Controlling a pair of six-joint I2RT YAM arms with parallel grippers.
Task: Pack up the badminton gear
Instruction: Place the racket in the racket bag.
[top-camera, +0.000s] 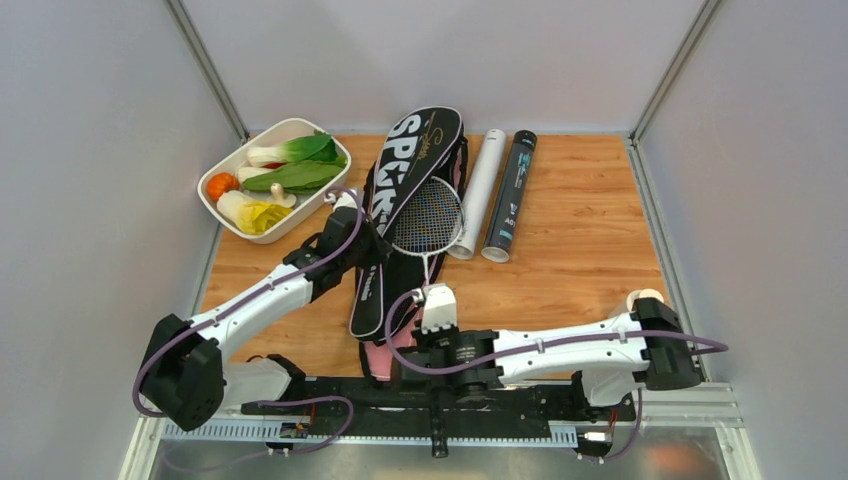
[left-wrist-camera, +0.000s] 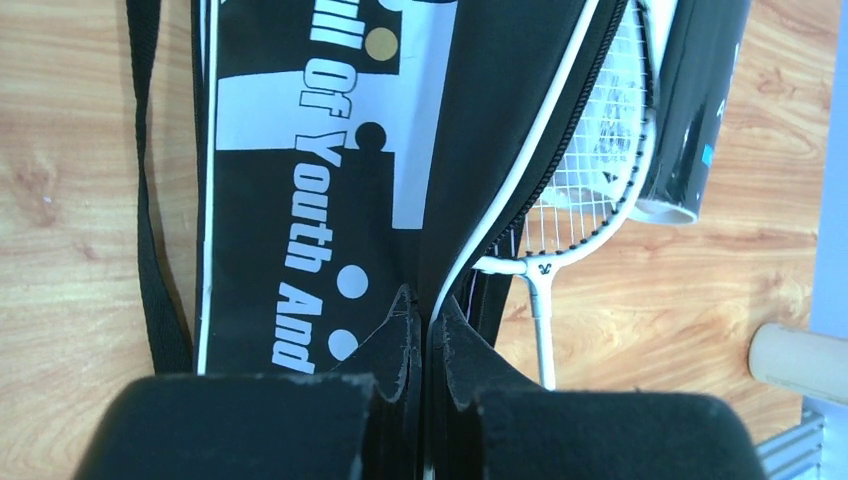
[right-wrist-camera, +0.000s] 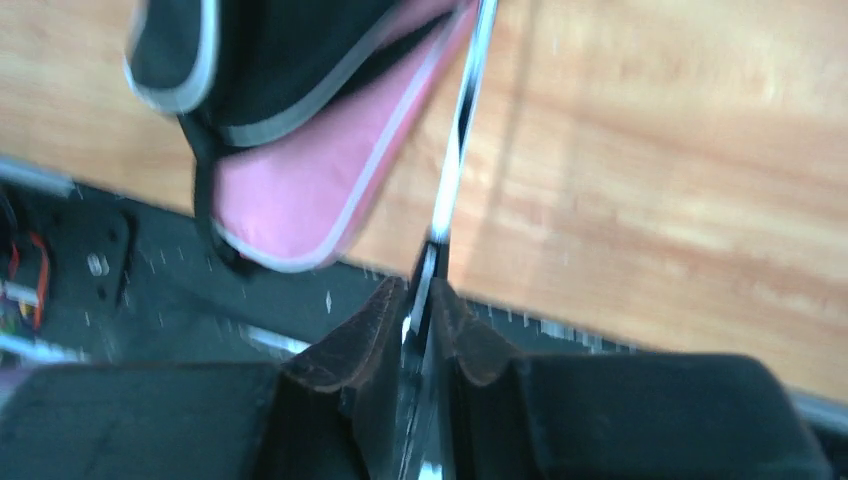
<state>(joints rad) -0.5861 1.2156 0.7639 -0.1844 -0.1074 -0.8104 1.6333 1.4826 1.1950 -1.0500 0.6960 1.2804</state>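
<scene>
Gear lies across the middle of the desk (top-camera: 580, 260). The black cover (top-camera: 400, 160) marked "SPORT" runs slantwise from upper centre toward lower centre of the top view. The left claw (top-camera: 372, 240) is closed on that cover's zip edge; in the left wrist view its fingertips (left-wrist-camera: 405, 315) meet with the black fabric pinched between them.

The racket (top-camera: 428, 215), white-framed, has its head just right of the cover's middle and partly under the zip edge, with the shaft running down the frame. The right claw (top-camera: 432, 296) at lower centre is clamped on the shaft; in the right wrist view the thin shaft passes between its pads (right-wrist-camera: 385, 310).

A pink cover (top-camera: 378, 358) pokes out under the black one's lower end, near the arm bases. The white tube (top-camera: 480, 190) and black tube (top-camera: 511, 190) lie side by side, a narrow gap between them, right of the racket head. The dish (top-camera: 243, 150) of vegetables sits in the upper left.
</scene>
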